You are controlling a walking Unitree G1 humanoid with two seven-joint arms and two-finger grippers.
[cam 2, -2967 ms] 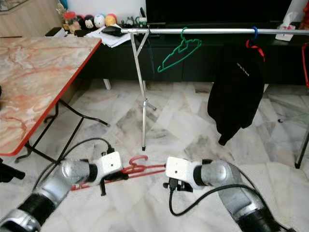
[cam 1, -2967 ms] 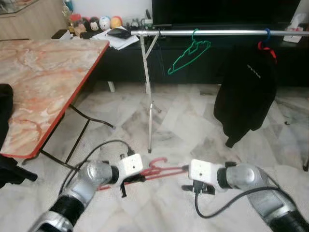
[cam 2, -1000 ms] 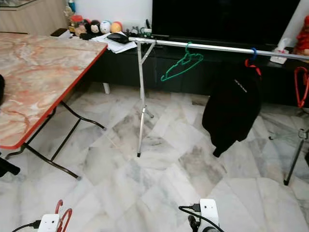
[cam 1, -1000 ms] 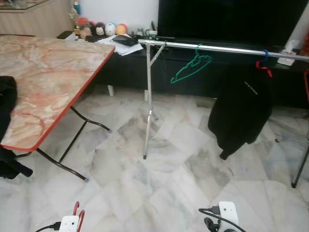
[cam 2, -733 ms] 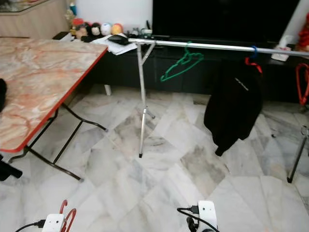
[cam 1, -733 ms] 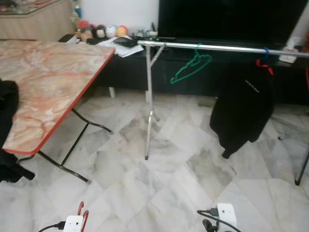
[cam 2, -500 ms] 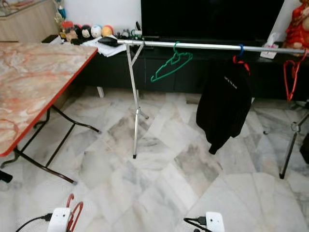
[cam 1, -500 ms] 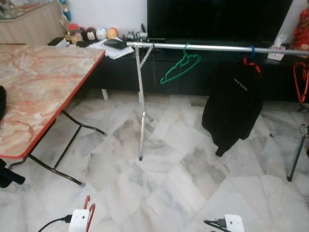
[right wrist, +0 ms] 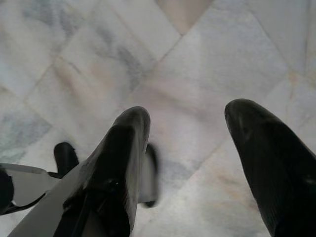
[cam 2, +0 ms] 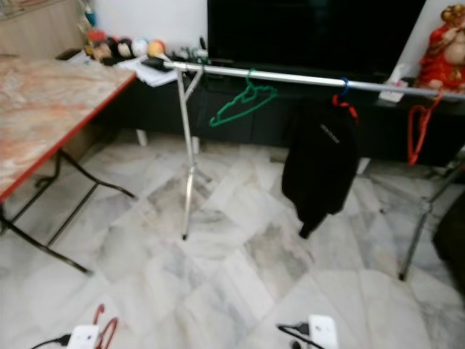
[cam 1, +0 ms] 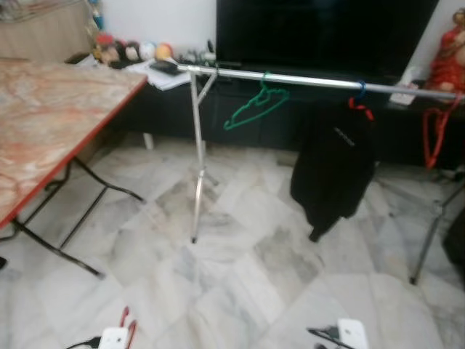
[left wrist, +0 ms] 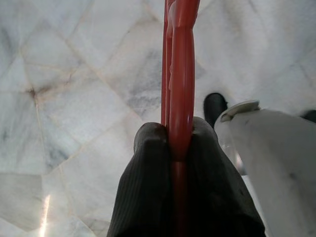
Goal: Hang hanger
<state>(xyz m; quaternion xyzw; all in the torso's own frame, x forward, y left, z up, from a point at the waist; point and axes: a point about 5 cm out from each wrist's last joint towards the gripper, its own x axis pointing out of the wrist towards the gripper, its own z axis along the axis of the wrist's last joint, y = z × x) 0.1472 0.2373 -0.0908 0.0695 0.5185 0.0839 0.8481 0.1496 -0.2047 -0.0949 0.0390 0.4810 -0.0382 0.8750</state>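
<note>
A marble-floored room with a long silver clothes rail (cam 1: 305,78) running across the far side, in front of a dark cabinet and a black screen. The task is partly done, by the look of things: the red hanger (left wrist: 178,74) is picked up and carried, but it is not yet on the rail.

The left hand (left wrist: 178,140) is pinched tight on the hanger, its two black fingers (left wrist: 148,187) pressed against either side of the red plastic. In the head view this hand sits low at the bottom edge, with a sliver of red showing beside its white wrist housing (cam 1: 115,338). The hanger is still well short of the rail, with open floor between them.

From the wrist view, the hanger is seen edge-on, a thin red strip running straight out from between the fingers along the line of the hand. Its long axis lies along that line. Which end is the hook cannot be told from these pictures.

The right hand (right wrist: 187,148) holds nothing, its fingers spread wide above the bare floor.

The rail already carries a green hanger (cam 1: 254,107), a black jacket (cam 1: 330,166) and a red hanger at the far end (cam 1: 434,134). Free rail shows between the green hanger and the jacket. A marble-patterned counter (cam 1: 51,123) with a red edge stands to the left.

What is left, in my judgement: get closer, raise the hanger, and hook it over the rail.
</note>
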